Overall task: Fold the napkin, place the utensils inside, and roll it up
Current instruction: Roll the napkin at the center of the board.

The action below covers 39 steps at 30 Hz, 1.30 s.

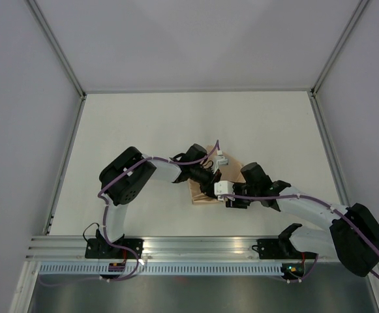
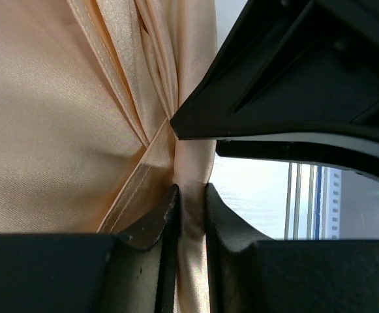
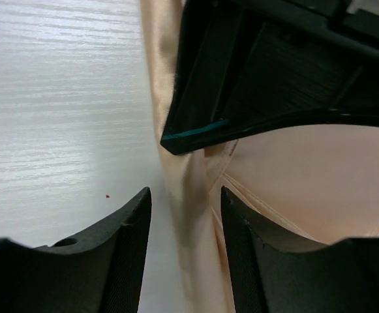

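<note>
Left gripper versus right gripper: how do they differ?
The left gripper pinches a fold of the napkin tight; the right gripper stands open, cloth loose between its jaws. Cloth spreads beside the left gripper, bare table beside the right gripper. Both straddle the napkin.

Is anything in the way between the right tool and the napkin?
Nothing visible is. The right tool has its fingers open on either side of a raised fold of the napkin, with no other object between them. The left tool pinches the napkin just beyond it.
</note>
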Tool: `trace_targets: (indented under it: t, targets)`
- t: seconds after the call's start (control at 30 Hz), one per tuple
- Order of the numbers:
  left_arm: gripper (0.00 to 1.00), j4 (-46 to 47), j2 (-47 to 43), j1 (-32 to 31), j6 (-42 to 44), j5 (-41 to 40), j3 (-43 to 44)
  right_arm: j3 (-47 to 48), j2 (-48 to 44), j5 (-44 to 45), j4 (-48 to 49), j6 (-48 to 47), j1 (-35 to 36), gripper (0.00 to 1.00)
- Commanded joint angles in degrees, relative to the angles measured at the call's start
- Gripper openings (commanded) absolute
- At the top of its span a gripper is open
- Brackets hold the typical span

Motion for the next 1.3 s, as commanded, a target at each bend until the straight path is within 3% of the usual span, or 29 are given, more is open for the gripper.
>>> trace_targets:
  t: [0.0,0.27,0.37,0.47,0.5,0.57,0.6,0.7,0.97,1.1,1.27]
  targets:
    - [0.02,-6.30,4.49,-0.27,0.79,-5.56,-3.32,-1.56,0.65,2.91,3.93,-0.17,1.97,0.53]
    - [0.02,-6.30,3.88,-0.19,1.32,-5.21,-3.41,-1.56,5.31,5.55,6.22,-0.78,2.94,0.38]
    - [0.02,-6.30,3.00,-0.19,1.49,-6.08,-3.50,-1.04,6.01,5.20,5.61,-1.22,2.86,0.26]
    - [0.14,-4.03,0.98,0.08,0.45,-7.57,-4.37,0.10,6.27,3.28,2.19,-1.93,2.86,0.11]
    - [0.23,-3.32,0.11,0.43,-0.08,-8.19,-4.64,0.63,6.71,2.83,1.22,-2.10,2.86,0.10]
    - [0.30,-1.31,-2.00,0.87,-1.48,-9.77,-5.43,2.30,7.59,1.95,-2.72,-3.24,2.94,0.06]
    - [0.36,-0.86,-2.79,1.22,-1.93,-10.65,-5.52,2.91,8.03,1.08,-3.96,-3.59,2.86,0.06]
    - [0.42,0.11,-5.61,1.74,-2.99,-14.25,-5.78,5.37,10.57,-0.24,-8.88,-4.91,2.86,0.03]
    - [0.45,3.53,-13.95,4.46,-8.68,-36.11,-8.41,12.06,15.41,-3.41,-18.99,-6.41,2.86,0.01]
    - [0.50,5.99,-20.10,8.94,-13.79,-42.38,-11.14,13.73,17.52,-4.03,-19.97,-6.67,2.86,0.01]
    - [0.52,5.03,-24.76,11.06,-14.24,-49.67,-12.11,15.66,20.15,-4.64,-21.11,-6.94,2.86,0.00]
